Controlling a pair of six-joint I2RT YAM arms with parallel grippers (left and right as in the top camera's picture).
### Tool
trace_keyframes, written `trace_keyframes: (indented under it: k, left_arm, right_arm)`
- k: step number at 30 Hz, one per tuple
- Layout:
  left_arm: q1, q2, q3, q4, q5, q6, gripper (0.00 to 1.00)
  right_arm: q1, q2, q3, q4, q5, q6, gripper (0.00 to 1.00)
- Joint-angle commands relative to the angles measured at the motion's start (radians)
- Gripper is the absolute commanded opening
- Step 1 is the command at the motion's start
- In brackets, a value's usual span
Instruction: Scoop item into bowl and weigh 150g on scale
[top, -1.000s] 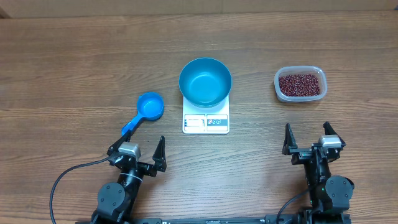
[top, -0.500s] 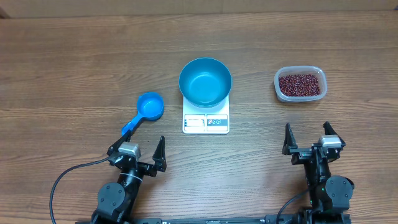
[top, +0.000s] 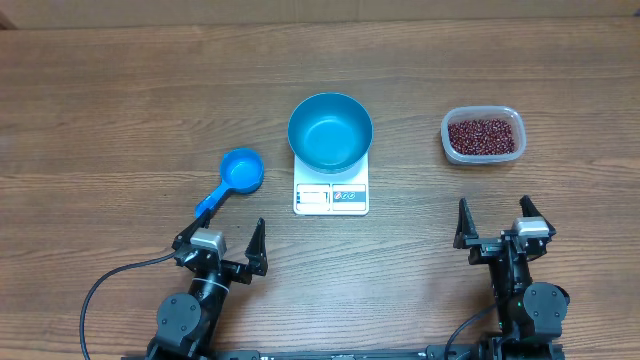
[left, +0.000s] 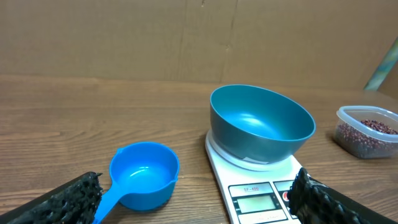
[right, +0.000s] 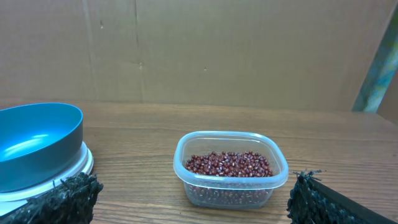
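Left fingers (top: 257, 240) and right fingers (top: 462, 228) gape empty, beans (top: 483, 136) well beyond the right.

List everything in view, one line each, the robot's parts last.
bowl: one, bright blue, empty, on the scale
scale: one, white, table centre
beans: many, dark red-brown, in the tub
tub: one, clear plastic, right of the scale
scoop: one, blue, left of the scale
table: one, brown wood
cable: one, black, beside the left arm
left gripper: one, black, open, empty, near edge
right gripper: one, black, open, empty, near edge
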Motion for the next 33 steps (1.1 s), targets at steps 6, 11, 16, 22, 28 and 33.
trace_keyframes:
  k: [6,11,16,22,28,33]
  left_arm:
    - [-0.006,-0.010,-0.002,-0.003,0.154,-0.057,0.99]
    - [-0.006,-0.004,0.136,-0.174,0.145,-0.034,1.00]
    - [-0.006,0.129,0.405,-0.365,0.026,0.116,1.00]
    - [-0.006,0.432,0.715,-0.486,-0.003,0.222,0.99]
    - [-0.006,0.780,1.075,-0.737,-0.091,0.261,1.00]
    - [-0.006,1.039,1.356,-0.960,-0.156,0.271,1.00]
  right_arm:
    - [0.006,-0.010,-0.011,0.003,0.002,0.004,1.00]
    - [0.006,-0.010,-0.011,0.003,0.002,0.004,1.00]
    - [0.006,-0.010,-0.011,0.003,0.002,0.004,1.00]
    - [0.006,-0.010,-0.011,0.003,0.002,0.004,1.00]
    - [0.006,-0.010,-0.011,0.003,0.002,0.004,1.00]
    - [0.006,-0.010,-0.011,0.003,0.002,0.004,1.00]
